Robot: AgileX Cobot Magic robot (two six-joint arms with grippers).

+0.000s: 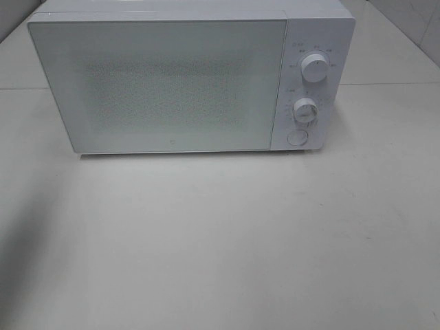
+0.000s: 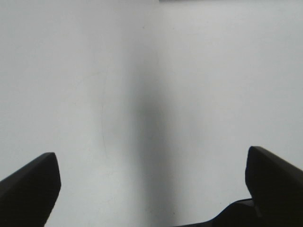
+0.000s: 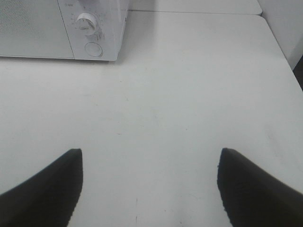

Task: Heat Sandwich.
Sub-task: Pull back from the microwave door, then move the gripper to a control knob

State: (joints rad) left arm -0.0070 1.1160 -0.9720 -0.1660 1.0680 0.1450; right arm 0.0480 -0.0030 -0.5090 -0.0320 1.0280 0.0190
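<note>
The sandwich is out of view in every frame. A white microwave stands at the back of the table with its door shut; its lower knob and round button also show in the right wrist view. My left gripper is open over bare tabletop, nothing between its dark fingers. My right gripper is open too, empty, above the table in front of the microwave's control side. Neither arm shows in the exterior high view.
The microwave's panel carries two knobs and a round button. A white table stretches in front of it. The table's right edge shows in the right wrist view.
</note>
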